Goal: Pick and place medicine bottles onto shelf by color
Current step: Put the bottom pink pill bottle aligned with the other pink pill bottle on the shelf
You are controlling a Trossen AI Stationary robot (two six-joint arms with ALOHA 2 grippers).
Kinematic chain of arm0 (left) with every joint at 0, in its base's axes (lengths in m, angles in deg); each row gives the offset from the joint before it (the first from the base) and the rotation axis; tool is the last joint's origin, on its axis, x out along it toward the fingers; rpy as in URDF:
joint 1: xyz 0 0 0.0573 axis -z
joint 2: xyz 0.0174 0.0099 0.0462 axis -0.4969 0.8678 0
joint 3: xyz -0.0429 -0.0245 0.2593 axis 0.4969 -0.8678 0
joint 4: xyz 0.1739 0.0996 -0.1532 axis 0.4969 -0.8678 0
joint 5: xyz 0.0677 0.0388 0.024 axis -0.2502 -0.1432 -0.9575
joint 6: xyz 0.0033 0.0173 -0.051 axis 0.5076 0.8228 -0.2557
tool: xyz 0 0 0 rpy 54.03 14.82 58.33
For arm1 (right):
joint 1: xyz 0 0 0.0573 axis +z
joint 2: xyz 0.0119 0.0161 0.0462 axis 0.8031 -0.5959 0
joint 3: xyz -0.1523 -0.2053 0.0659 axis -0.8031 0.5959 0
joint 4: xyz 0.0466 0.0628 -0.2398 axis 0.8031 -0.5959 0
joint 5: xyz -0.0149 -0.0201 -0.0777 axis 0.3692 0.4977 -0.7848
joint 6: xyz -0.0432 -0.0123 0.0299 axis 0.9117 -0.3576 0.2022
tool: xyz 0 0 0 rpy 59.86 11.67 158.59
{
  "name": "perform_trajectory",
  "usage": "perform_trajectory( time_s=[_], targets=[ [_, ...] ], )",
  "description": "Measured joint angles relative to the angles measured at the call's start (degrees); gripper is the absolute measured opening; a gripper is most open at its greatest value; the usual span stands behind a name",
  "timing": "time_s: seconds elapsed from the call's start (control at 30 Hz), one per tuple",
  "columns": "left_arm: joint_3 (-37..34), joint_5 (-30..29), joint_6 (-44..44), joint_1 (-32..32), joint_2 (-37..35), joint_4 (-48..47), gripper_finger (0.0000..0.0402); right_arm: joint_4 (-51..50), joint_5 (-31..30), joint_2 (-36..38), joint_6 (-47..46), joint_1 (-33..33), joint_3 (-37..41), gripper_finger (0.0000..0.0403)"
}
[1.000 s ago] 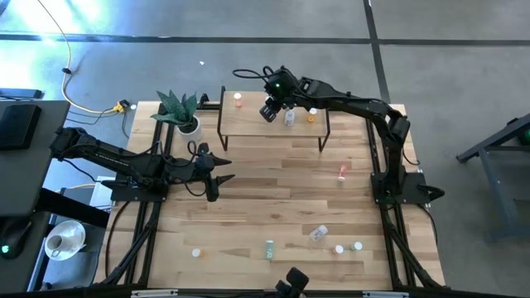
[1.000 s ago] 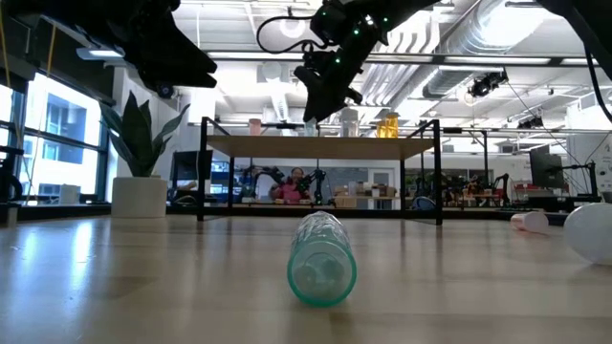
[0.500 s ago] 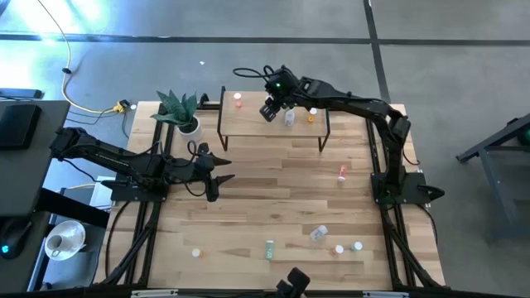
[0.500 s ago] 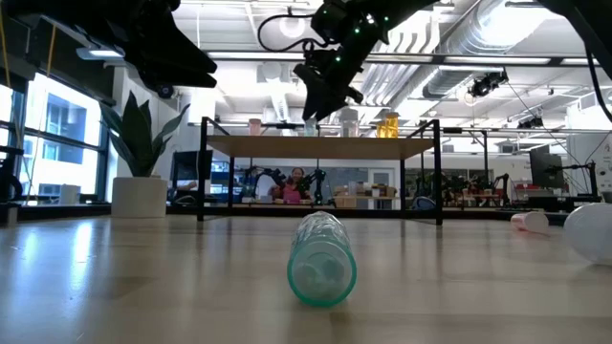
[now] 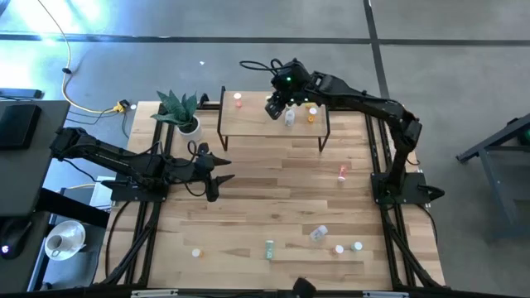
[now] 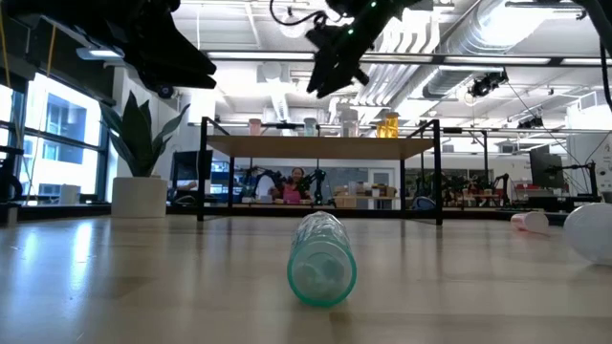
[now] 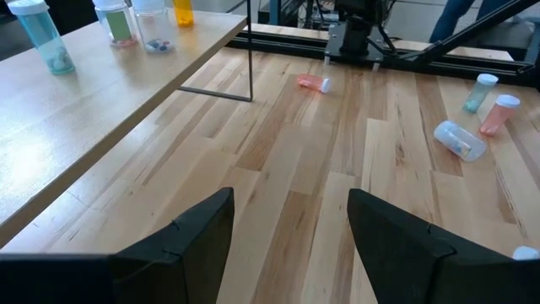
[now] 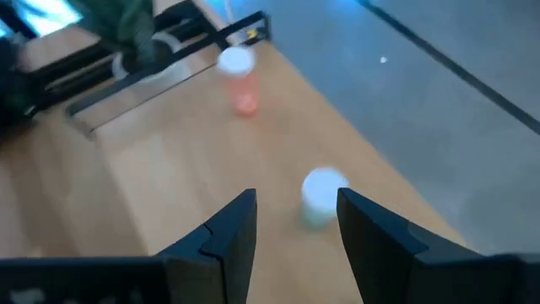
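Note:
The shelf (image 5: 273,126) stands at the table's far middle. On it stand a pink bottle (image 5: 238,99), a green bottle (image 8: 321,196), a clear bottle (image 5: 289,118) and an orange bottle (image 5: 311,117). My right gripper (image 5: 277,106) hangs open and empty above the shelf, over the green bottle, well clear of it in the low view (image 6: 330,72). My left gripper (image 5: 219,170) waits open and empty over the table's left middle. More bottles lie or stand on the table near its front edge, among them a green one on its side (image 6: 322,258).
A potted plant (image 5: 182,112) stands left of the shelf. A pink bottle (image 5: 341,172) lies right of centre. A clear bottle (image 5: 319,234), a green one (image 5: 269,248) and white-capped ones (image 5: 357,245) are near the front edge.
My right gripper has gone up from just above the shelf top and a little toward the table's far right. The bottles on the shelf have stayed where they were.

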Motion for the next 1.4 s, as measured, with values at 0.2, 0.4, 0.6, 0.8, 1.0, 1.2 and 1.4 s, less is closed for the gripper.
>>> perform_trajectory(
  time_s=[0.2, 0.4, 0.6, 0.8, 1.0, 1.2, 1.4],
  targets=[
    [0.00, 0.00, 0.01, 0.01, 0.00, -0.02, 0.0223, -9.77, -0.03, 4.15, 2.06, 2.32, -0.01, 0.0157],
    [0.00, 0.00, 0.00, 0.00, -0.01, 0.00, 0.0223, -22.45, -0.16, 5.61, 2.85, 7.05, 0.01, 0.0156],
    [0.00, 0.00, 0.00, 0.01, -0.01, 0.00, 0.0223, -26.25, -0.20, 6.52, 3.68, 13.10, 5.37, 0.0156],
    [0.00, 0.00, 0.00, 0.01, 0.01, 0.01, 0.0223, -23.54, -0.22, 11.82, 0.64, 19.19, 17.72, 0.0156],
    [0.00, 0.01, -0.31, -0.01, 0.01, 0.04, 0.0223, -12.87, -0.32, 21.25, -4.35, 24.87, 32.18, 0.0156],
    [0.00, 0.07, -1.60, 0.00, 0.01, 0.06, 0.0223, 1.30, -3.89, 31.27, -9.05, 31.09, 47.34, 0.0155],
    [0.00, 0.17, -1.70, 0.01, 0.01, 0.05, 0.0223, 14.52, -6.08, 38.99, -14.31, 37.01, 59.89, 0.0155]
  ],
)
